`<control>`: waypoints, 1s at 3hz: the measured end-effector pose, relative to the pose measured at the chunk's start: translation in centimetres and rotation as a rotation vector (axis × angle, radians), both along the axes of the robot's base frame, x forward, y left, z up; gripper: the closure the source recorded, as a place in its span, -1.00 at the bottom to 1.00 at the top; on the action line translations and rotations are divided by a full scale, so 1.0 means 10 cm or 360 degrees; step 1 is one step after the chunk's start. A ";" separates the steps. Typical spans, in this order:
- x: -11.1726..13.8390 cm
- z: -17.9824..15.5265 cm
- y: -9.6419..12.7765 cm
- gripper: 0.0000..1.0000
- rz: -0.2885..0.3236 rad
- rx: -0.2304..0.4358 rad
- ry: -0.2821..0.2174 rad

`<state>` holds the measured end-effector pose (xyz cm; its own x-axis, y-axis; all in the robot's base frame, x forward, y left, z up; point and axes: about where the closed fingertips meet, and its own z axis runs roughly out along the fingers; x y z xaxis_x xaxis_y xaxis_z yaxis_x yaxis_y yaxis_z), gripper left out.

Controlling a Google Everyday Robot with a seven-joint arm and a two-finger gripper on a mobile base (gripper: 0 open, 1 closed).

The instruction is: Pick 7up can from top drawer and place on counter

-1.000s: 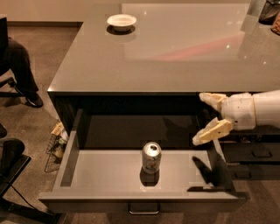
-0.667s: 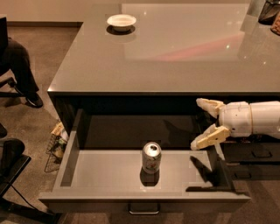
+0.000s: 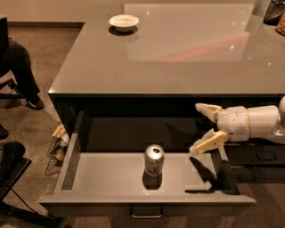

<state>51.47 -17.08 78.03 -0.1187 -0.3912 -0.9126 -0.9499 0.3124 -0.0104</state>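
Observation:
The 7up can point(image 3: 154, 160) stands upright on the light-grey floor of the open top drawer point(image 3: 111, 173), near its middle. My gripper point(image 3: 199, 128) comes in from the right on a white arm, above the drawer's right part and to the right of the can, apart from it. Its two cream fingers point(image 3: 207, 142) are spread open and hold nothing. The counter point(image 3: 178, 58) is the wide glossy grey top behind and above the drawer.
A white bowl point(image 3: 124, 21) sits at the counter's far left. Dark objects stand at the counter's far right corner point(image 3: 272, 11). Narrower dark drawers point(image 3: 260, 156) lie to the right under my arm. A person's leg point(image 3: 20, 73), chair parts and a wire basket point(image 3: 57, 147) are at the left.
My gripper has moved left and slightly down, closer to the can, with its fingers still open. The can has not moved.

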 end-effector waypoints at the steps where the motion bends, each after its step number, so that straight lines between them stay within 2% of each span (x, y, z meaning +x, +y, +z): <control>1: 0.08 -0.52 0.23 -1.00 0.0077 0.0066 0.0017; 3: 0.13 -0.99 0.66 -1.00 0.0239 0.0082 0.0016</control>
